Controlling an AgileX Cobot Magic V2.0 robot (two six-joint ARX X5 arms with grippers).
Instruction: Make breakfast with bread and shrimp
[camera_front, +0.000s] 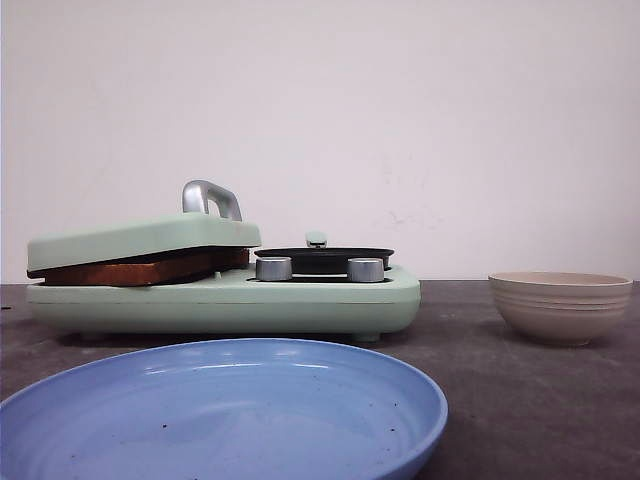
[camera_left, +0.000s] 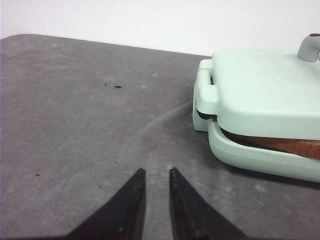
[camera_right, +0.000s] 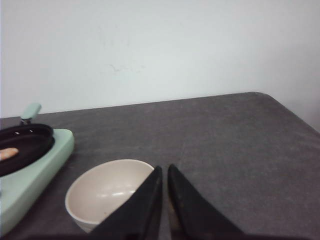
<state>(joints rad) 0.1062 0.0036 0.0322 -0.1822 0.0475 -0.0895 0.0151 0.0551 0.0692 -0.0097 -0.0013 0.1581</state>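
- The front camera sits very low, near the table top, and looks straight ahead at the wall. A blue plate (camera_front: 220, 410) is right up close to it.
- The left wrist camera looks down past its fingers at the left end of the green cooker (camera_left: 260, 110).
- The right wrist camera looks down at the bowl (camera_right: 107, 192). The front view shows that bowl (camera_front: 560, 305) and the cooker (camera_front: 225, 295) too.

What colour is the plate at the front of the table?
The plate is light blue with tiny dark specks; the front view shows it best.
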